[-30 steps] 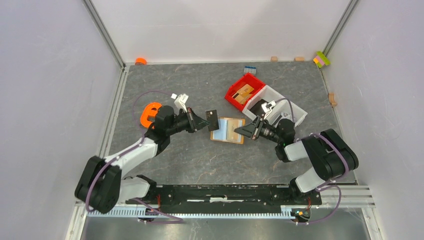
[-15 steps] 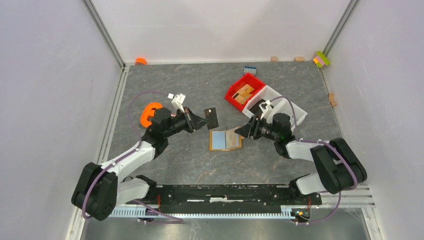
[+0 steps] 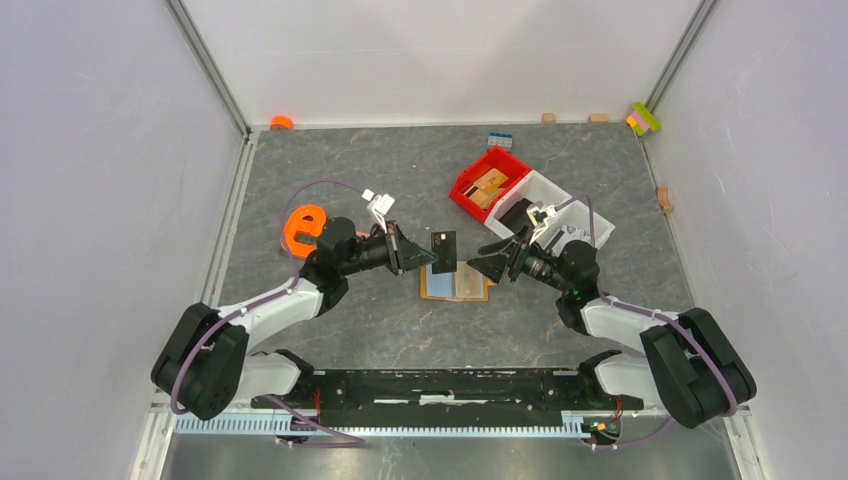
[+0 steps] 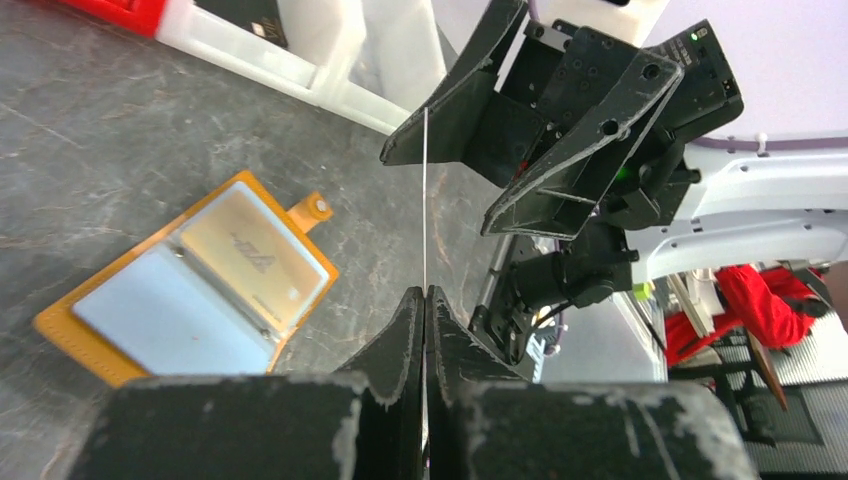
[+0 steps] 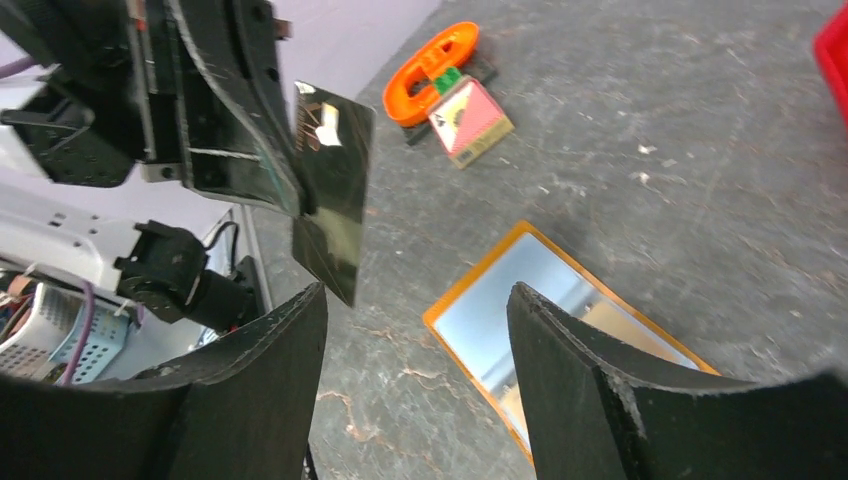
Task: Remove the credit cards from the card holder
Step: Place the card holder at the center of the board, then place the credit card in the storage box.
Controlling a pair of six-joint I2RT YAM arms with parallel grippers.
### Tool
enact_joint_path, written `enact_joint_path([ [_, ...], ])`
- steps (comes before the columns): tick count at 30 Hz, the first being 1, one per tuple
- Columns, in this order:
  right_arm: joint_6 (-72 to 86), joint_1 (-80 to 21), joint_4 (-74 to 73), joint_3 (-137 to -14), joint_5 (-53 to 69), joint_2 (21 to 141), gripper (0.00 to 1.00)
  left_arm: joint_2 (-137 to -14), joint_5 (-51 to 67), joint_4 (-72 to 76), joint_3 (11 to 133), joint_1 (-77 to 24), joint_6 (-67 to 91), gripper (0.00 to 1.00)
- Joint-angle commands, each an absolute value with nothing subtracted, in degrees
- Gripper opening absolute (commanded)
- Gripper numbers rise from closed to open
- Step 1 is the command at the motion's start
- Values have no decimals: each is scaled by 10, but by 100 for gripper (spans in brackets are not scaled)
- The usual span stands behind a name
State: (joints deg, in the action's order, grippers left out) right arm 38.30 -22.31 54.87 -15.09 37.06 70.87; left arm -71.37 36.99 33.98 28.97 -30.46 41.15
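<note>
Only the left wrist view shows the dark card edge-on, a thin upright line pinched in the fully closed left gripper at the bottom centre. The same view shows the card holder lying open on the table at lower left. Its pale blue lining faces up and a tan card sits in its slot. The right gripper stands at upper right with its jaws spread near the dark card's far end, not touching it.

Only the right wrist view shows a pinkish-red and yellow block lying at the top centre, touching an orange ring. It also shows the flat, shiny face of the dark card, held above the table.

From the top view, the dark card hangs just above the upper edge of the card holder, between the two grippers at the centre of the frame.

A red bin at upper right holds tan cards. A white bin touches its lower right side and holds something dark that is too small to identify.

Several cards are visible: one dark and held, one tan in the holder, and others in the red bin. There are two bins and one card holder.
</note>
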Motion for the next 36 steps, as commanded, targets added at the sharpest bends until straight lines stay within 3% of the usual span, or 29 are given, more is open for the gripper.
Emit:
enact_joint_path([
  [1,400,-238,648,-150,403,706,69,-731,418,395,320,-324,430,2],
  [8,415,-253,675,-158,420,724,54,-745,434,397,333,-348,424,2],
  [15,439,-261,708,-165,441,752,21,-746,430,393,336,-353,417,4],
  [20,477,-261,766,-158,448,772,0,-735,349,282,354,-354,371,31],
  [23,483,-255,758,-161,444,786,0,-723,290,218,362,-353,346,47],
  [28,458,-219,659,-159,398,782,0,-703,169,120,374,-354,321,59],
  [31,417,-185,534,-164,344,768,0,-703,100,62,389,-353,310,61],
  [36,395,-144,461,-176,297,758,3,-741,88,9,422,-354,303,60],
])
